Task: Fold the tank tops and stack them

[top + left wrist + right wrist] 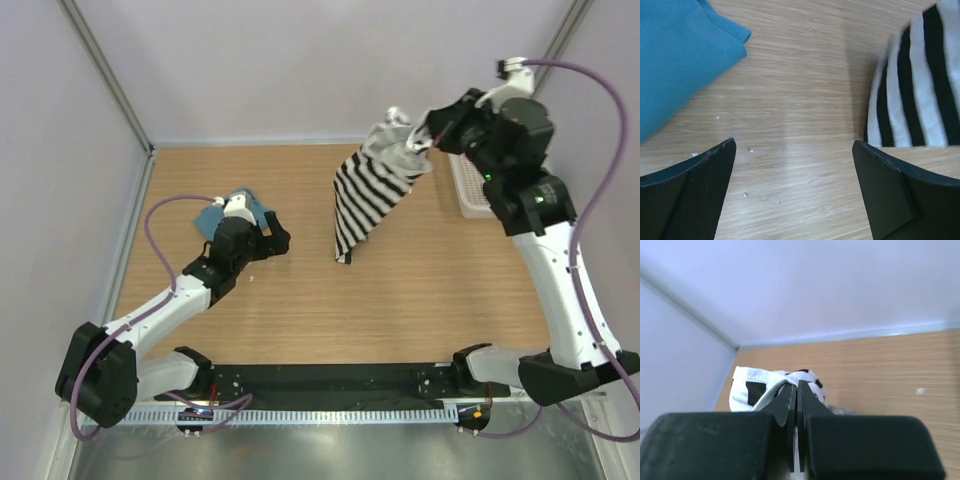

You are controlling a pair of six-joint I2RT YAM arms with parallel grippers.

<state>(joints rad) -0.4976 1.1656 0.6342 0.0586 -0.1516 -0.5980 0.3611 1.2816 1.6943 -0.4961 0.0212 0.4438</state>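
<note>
The black-and-white striped tank top (368, 200) hangs from my right gripper (425, 140), which is shut on its bunched top edge (760, 385) high over the back right of the table; the lower corner touches the wood. The right gripper (797, 386) has its jaws pressed together on the cloth. The teal-blue tank top (216, 212) lies folded on the left, mostly hidden under my left arm, and fills the upper left of the left wrist view (680, 55). My left gripper (792, 150) stands open well above bare wood beside it, with the striped tank top (920, 90) hanging at the right.
A white mesh basket (470, 185) sits at the table's right edge, partly behind the right arm. Walls close in the left, back and right sides. A few small white crumbs (747, 150) lie on the wood near the left gripper.
</note>
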